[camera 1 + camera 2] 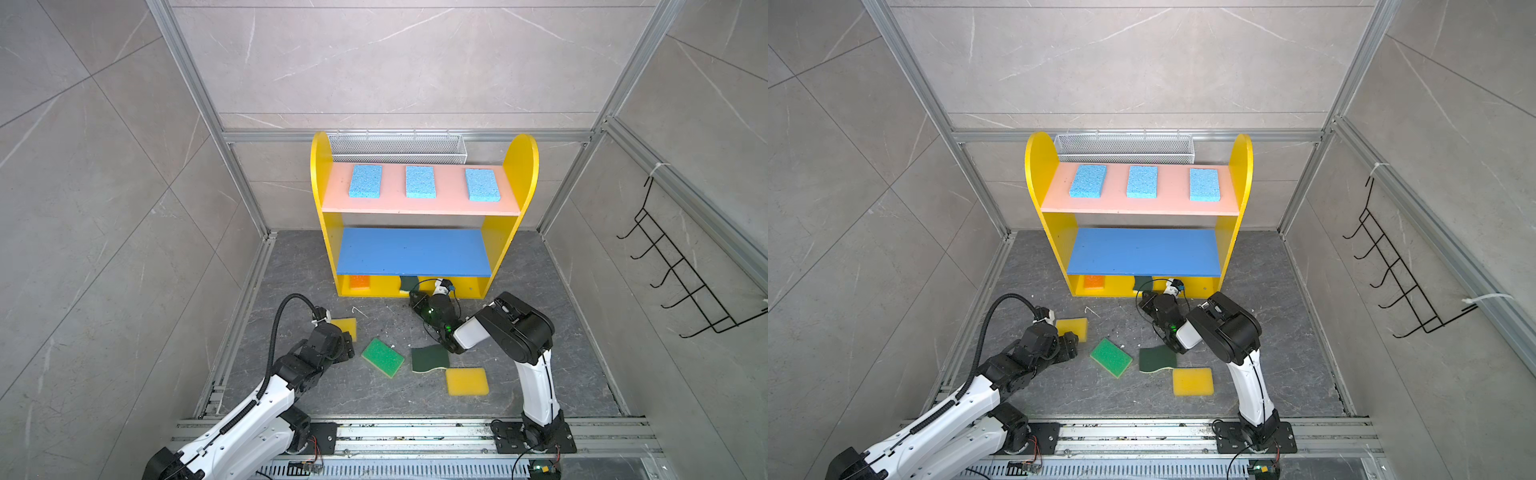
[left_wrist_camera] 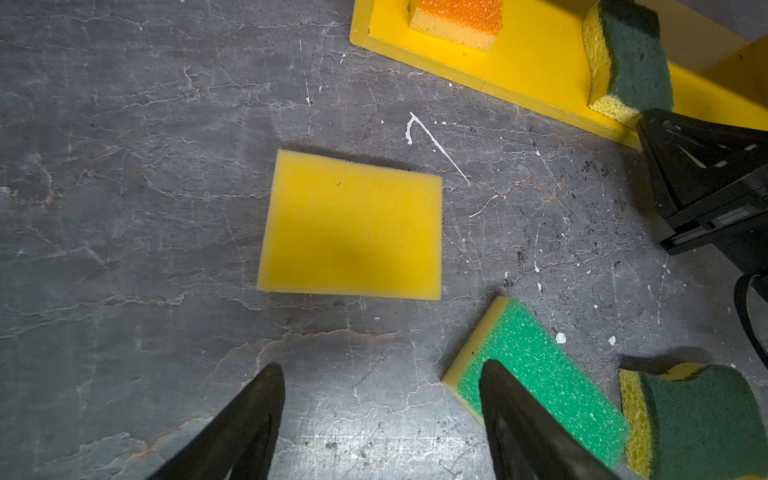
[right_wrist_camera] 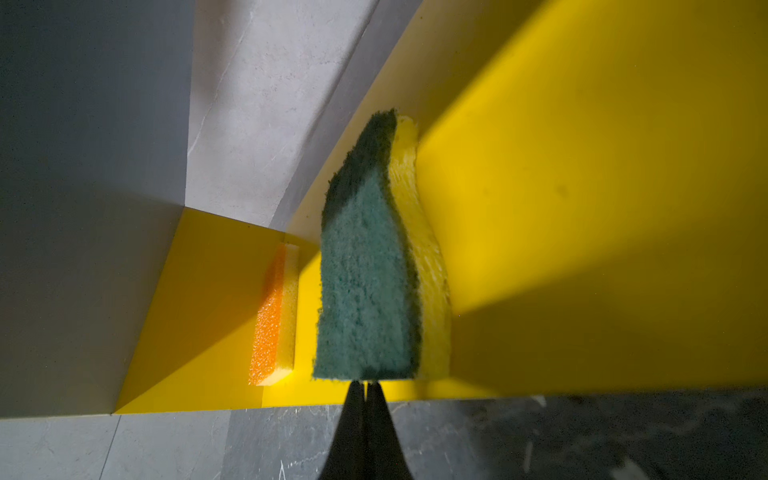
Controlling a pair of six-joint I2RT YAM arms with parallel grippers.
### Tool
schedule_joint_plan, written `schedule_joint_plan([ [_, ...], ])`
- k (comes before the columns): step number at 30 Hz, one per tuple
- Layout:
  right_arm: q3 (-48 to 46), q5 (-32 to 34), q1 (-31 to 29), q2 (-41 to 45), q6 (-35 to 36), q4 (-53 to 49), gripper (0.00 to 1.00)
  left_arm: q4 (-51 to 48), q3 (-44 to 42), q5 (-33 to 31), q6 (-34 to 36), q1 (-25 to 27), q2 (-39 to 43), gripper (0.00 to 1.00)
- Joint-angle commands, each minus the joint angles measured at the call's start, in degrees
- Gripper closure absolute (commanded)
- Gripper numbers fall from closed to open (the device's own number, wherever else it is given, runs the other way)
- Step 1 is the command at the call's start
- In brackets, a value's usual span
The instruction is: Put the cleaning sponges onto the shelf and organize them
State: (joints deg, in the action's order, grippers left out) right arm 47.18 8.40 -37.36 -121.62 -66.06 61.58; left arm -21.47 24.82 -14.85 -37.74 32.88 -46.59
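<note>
On the shelf (image 1: pixel 322 174) top, three blue sponges (image 1: pixel 420 181); bottom: orange sponge (image 1: pixel 359 282), scourer (image 1: pixel 408 283).

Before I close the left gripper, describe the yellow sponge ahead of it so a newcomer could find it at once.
Start at the yellow three-tier shelf. On the dark floor before its left end lies a plain yellow sponge, flat, just ahead of the open left gripper. The other yellow sponge lies further from the shelf, beside the dark-green scourer.
</note>
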Motion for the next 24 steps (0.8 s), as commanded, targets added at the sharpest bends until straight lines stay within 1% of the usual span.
schedule_joint_plan([
  [1, 1.55, 1.00, 0.36, -2.13, 0.03, 1.21, 1.00, 1.78, -0.13, -0.18, -0.40, 0.20, -0.25, 0.23],
  [13, 3.04, 0.40, 1.02, -2.32, 0.66, 0.19, 1.00, 1.79, -0.39, -0.18, -0.68, 0.17, 0.05, 0.23],
  [17, 4.29, -0.79, 0.98, -2.82, 0.57, -0.37, 1.00, 1.63, -0.46, -0.27, -0.80, 0.13, 0.20, 0.23],
  [24, 2.19, -1.11, 0.58, -1.01, 0.31, 0.00, 1.00, 1.17, -0.31, -0.78, -0.72, 0.17, 0.78, 0.23],
])
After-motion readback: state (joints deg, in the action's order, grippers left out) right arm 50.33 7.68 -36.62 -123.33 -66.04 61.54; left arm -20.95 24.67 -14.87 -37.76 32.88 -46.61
